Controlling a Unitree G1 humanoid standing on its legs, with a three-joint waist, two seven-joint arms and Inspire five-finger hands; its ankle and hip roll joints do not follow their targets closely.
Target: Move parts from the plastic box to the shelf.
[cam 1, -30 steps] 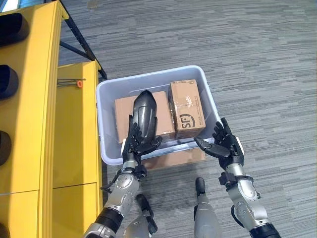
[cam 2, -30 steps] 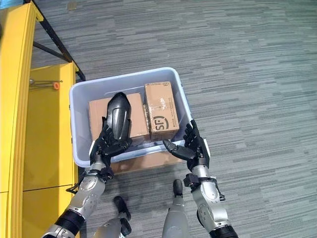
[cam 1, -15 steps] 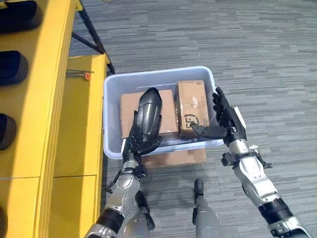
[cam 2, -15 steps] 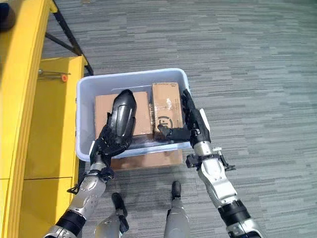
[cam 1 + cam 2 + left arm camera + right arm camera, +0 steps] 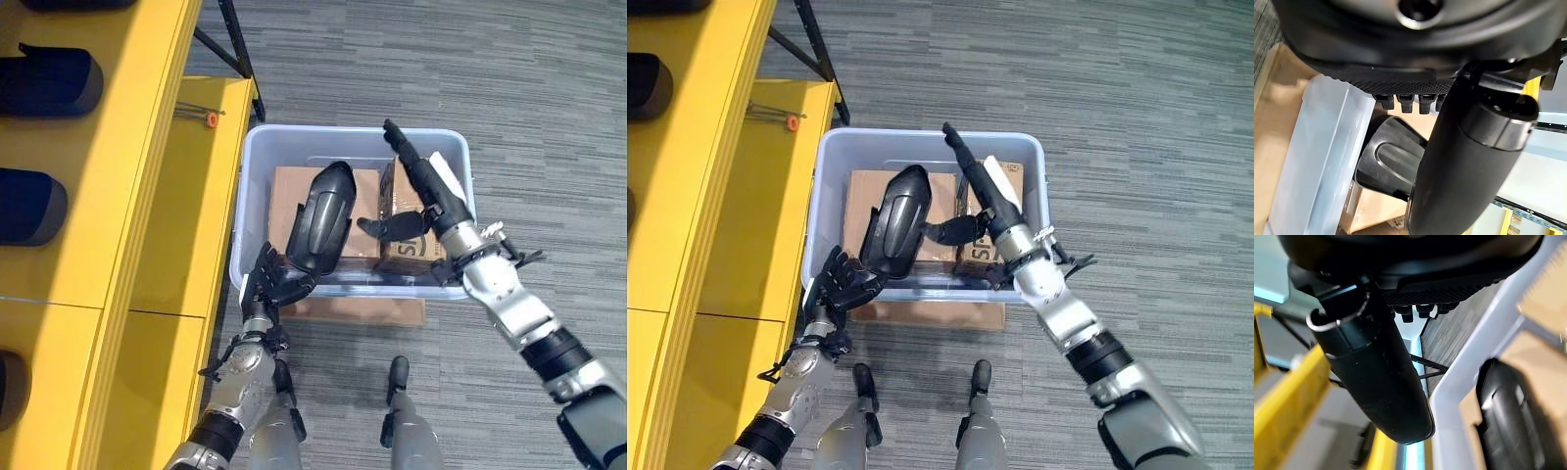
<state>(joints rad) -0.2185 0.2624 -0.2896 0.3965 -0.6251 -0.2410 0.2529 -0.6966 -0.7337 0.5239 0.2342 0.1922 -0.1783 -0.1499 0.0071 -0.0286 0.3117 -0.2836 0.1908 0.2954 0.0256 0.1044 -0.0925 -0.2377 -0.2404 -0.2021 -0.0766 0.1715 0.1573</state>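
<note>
A long black shell-shaped part [image 5: 321, 220] lies in the pale plastic box [image 5: 343, 132]. My left hand [image 5: 272, 284] is open beside the part's lower end at the box's near rim. In the left wrist view the part [image 5: 1391, 161] shows past the thumb. My right hand [image 5: 421, 186] reaches over the box from the right with straight fingers and its thumb pointing at the part, a small gap between them. The part [image 5: 1508, 421] lies close beside that hand in the right wrist view. Two cardboard boxes [image 5: 289, 196] [image 5: 416, 250] lie inside the plastic box.
A yellow shelf [image 5: 118, 196] runs along the left and carries black parts [image 5: 49, 83] [image 5: 24, 206]. Its lower ledge [image 5: 196, 196] touches the box's left side and bears a small orange-tipped tool [image 5: 211, 119]. Flat cardboard [image 5: 353, 308] lies under the box. Grey carpet spreads to the right.
The camera has shifted. My right hand rose from the box's near right corner and stretched over the box toward the part. The left hand stayed open beside the part.
</note>
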